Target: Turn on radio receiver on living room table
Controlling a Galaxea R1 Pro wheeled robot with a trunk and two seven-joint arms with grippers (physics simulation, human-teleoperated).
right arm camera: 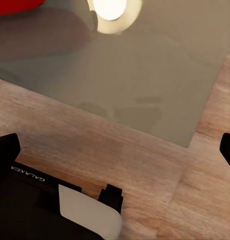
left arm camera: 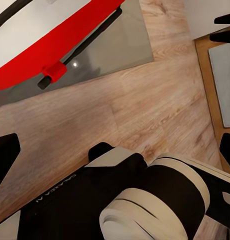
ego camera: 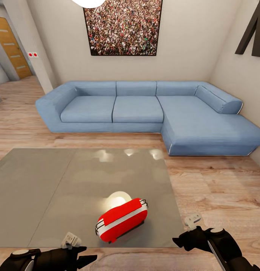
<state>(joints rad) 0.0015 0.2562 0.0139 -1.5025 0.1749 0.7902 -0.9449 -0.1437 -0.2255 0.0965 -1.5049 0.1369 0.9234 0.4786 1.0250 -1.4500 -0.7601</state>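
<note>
The red radio receiver (ego camera: 121, 220) with its white band lies near the front edge of the grey table (ego camera: 51, 188), tilted, with its thin wire handle at the far end. My left gripper (ego camera: 83, 259) hangs open over the floor just in front of the table, left of the radio. My right gripper (ego camera: 182, 241) is open at the table's front right corner. The left wrist view shows the radio's red and white body (left arm camera: 45, 45) and the handle's black bar (left arm camera: 55, 71) ahead of the open left gripper (left arm camera: 117, 140). A red corner of the radio (right arm camera: 15, 5) shows beyond the open right gripper (right arm camera: 120, 142).
A blue corner sofa (ego camera: 145, 113) stands behind the table under a framed crowd photo (ego camera: 122, 26). Light wood floor (ego camera: 213, 188) surrounds the table. A lamp's bright reflection (ego camera: 118, 197) glows on the tabletop behind the radio. A wooden door (ego camera: 11, 45) is at far left.
</note>
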